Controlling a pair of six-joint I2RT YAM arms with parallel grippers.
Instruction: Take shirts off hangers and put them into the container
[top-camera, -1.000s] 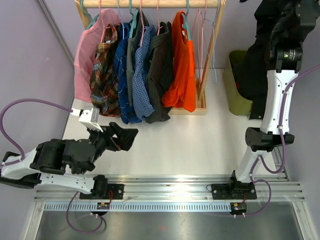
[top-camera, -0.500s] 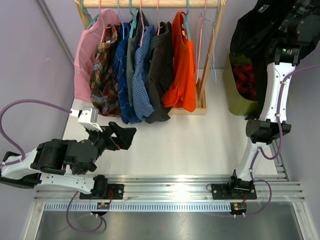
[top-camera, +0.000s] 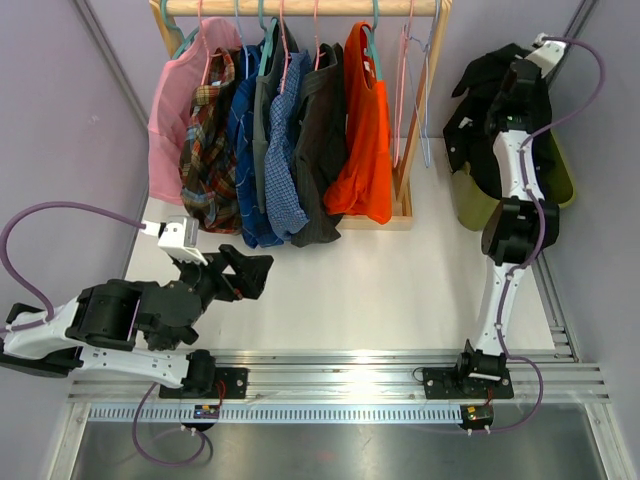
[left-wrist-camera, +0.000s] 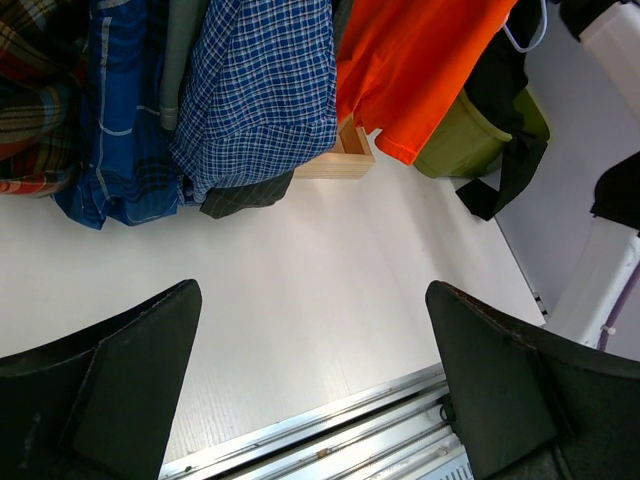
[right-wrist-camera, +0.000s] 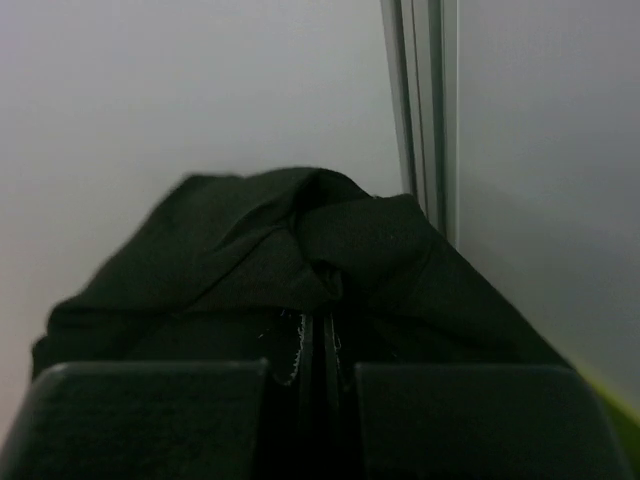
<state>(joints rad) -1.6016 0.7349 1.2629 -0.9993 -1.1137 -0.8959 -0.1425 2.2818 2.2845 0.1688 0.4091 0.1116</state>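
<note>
Several shirts hang on hangers at the back: pink (top-camera: 185, 110), brown-red plaid (top-camera: 205, 150), blue checked (top-camera: 283, 150), dark grey (top-camera: 318, 140) and orange (top-camera: 365, 130). Two bare hangers (top-camera: 405, 70) hang to the right of the orange one. My right gripper (top-camera: 520, 75) is shut on a black shirt (top-camera: 478, 130), which drapes over the olive-green container (top-camera: 468, 205). In the right wrist view the shut gripper (right-wrist-camera: 320, 350) pinches the black shirt (right-wrist-camera: 300, 240). My left gripper (top-camera: 255, 272) is open and empty, high over the table. The left wrist view shows that gripper (left-wrist-camera: 312, 300), the container (left-wrist-camera: 455, 145) and the orange shirt (left-wrist-camera: 410, 60).
A thick wooden rail (top-camera: 300, 8) carries the hangers, and its light wooden frame (top-camera: 400, 215) rests on the white table. Purple walls close in on both sides. A metal mounting rail (top-camera: 340, 365) runs along the near edge.
My right arm has swung back and down over the container with the black shirt, which now covers the bin's inside. The left arm has stayed put.
</note>
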